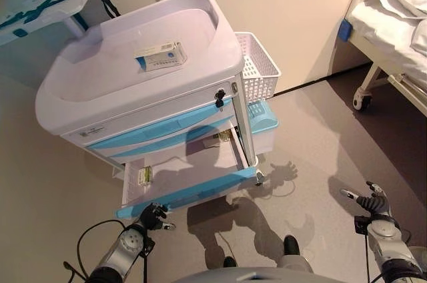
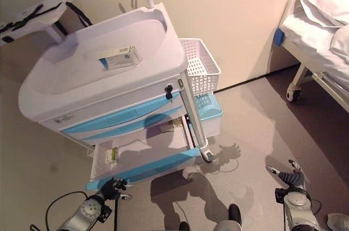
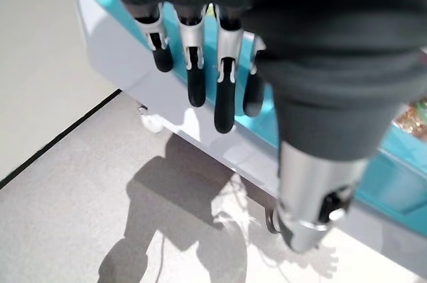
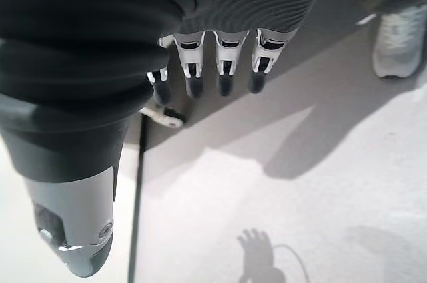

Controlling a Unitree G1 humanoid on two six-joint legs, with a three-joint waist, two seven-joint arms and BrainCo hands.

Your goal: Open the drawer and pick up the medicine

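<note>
The white medical cart (image 1: 100, 89) stands with its lowest drawer (image 1: 193, 165) pulled out, the blue front (image 1: 200, 191) facing me. A small green-and-white medicine box (image 1: 145, 175) lies at the drawer's left end, and another small pack (image 1: 223, 137) sits at the back. A white-and-blue medicine box (image 1: 161, 55) rests on the cart's top. My left hand (image 1: 152, 217) hangs just below the drawer front at its left end, its fingers (image 3: 195, 76) straight and holding nothing. My right hand (image 1: 371, 201) is open over the floor, far right of the cart.
A white mesh basket (image 1: 257, 66) hangs on the cart's right side above a blue-lidded bin (image 1: 263, 121). A bed (image 1: 393, 23) on wheels stands at the right. A stand (image 1: 40, 8) is at the far left. A person's light shoe (image 4: 399, 36) is near my right hand.
</note>
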